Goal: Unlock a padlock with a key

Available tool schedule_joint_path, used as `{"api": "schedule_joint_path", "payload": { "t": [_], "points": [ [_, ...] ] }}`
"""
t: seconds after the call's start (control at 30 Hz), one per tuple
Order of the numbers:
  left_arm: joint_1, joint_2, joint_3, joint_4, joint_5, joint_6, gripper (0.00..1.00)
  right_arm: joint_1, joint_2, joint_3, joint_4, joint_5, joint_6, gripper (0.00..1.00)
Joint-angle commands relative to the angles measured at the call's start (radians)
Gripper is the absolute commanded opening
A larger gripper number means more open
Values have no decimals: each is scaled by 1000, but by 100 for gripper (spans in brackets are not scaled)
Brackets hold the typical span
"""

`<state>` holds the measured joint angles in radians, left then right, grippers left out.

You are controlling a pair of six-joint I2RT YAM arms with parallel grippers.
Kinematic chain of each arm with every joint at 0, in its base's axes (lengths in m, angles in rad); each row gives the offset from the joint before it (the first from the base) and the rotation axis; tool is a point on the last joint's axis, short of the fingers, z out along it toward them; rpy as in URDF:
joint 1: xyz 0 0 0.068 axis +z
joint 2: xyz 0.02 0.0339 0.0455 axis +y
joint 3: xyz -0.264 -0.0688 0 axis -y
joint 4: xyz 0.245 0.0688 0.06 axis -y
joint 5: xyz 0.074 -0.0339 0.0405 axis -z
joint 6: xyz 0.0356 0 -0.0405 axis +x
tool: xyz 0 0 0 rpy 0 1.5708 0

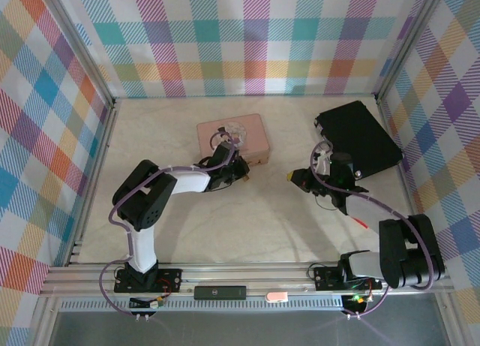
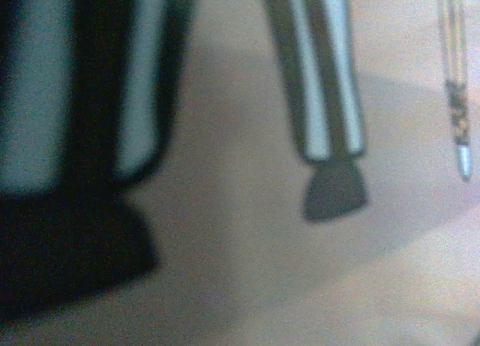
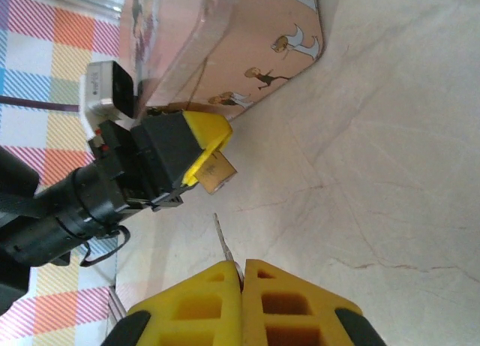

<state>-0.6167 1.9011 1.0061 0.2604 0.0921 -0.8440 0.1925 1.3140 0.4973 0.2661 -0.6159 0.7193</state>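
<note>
Near the tabletop's (image 1: 262,226) middle, seen from above, the left arm folds up from the near edge, elbow raised, forearm reaching to set the left gripper (image 1: 240,173) against the pink tin's (image 1: 232,128) near edge. The right arm bends back from the near right corner, its right gripper (image 1: 295,179) low and facing the left one across a gap; a black case (image 1: 360,136) lies toward the far right corner. The left wrist view is too blurred to read. From the right wrist, yellow fingers (image 3: 206,132) of the left gripper pinch the padlock (image 3: 217,173) beside the tin, while the right gripper is clamped on the key (image 3: 220,237), its blade aimed at the padlock, apart.
</note>
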Motion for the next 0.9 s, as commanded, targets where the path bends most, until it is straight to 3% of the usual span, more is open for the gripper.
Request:
{"api": "schedule_joint_path", "payload": {
  "t": [0.0,0.37,0.63,0.87],
  "points": [
    [-16,-56,-39,94,22,-135,0,37,46,-8,90,-48,16,0],
    [-38,-31,-130,390,45,-319,0,149,60,-62,130,21,68,0],
    [-43,-48,-160,424,55,-344,0,184,100,-51,232,16,105,0],
    [-43,-30,-182,492,78,-385,0,196,223,-15,400,10,177,0]
  ]
}}
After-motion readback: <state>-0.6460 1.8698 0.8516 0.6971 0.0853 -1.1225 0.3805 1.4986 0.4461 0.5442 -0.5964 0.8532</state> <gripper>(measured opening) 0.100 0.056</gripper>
